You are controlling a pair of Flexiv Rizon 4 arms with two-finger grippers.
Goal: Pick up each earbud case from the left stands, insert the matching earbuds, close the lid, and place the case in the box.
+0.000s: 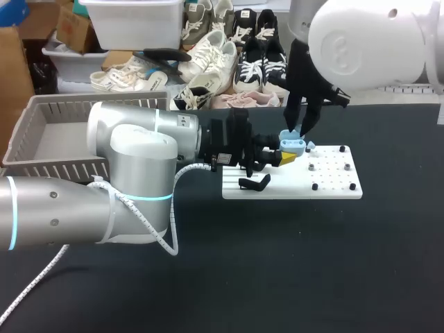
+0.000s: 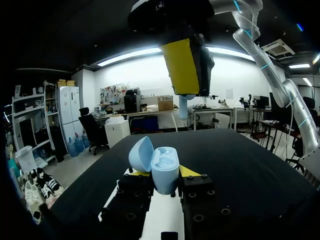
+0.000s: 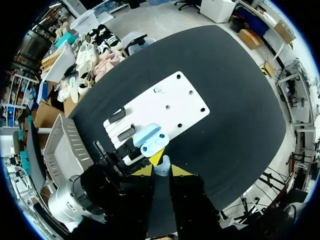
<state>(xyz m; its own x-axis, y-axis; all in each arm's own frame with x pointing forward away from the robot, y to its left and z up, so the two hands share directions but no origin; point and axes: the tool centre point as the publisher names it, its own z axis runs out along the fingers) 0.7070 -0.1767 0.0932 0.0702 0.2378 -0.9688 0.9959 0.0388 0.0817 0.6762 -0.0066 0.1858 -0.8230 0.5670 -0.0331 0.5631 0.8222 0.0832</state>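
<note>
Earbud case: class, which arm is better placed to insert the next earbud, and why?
Right. The right gripper holds a blue earbud above the open earbud case, which the left gripper clamps.

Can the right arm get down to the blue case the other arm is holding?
Probably yes. The right tool, gripping an earbud, hangs just above the case, which the left tool holds with its lid open. Nothing sits between them.
</note>
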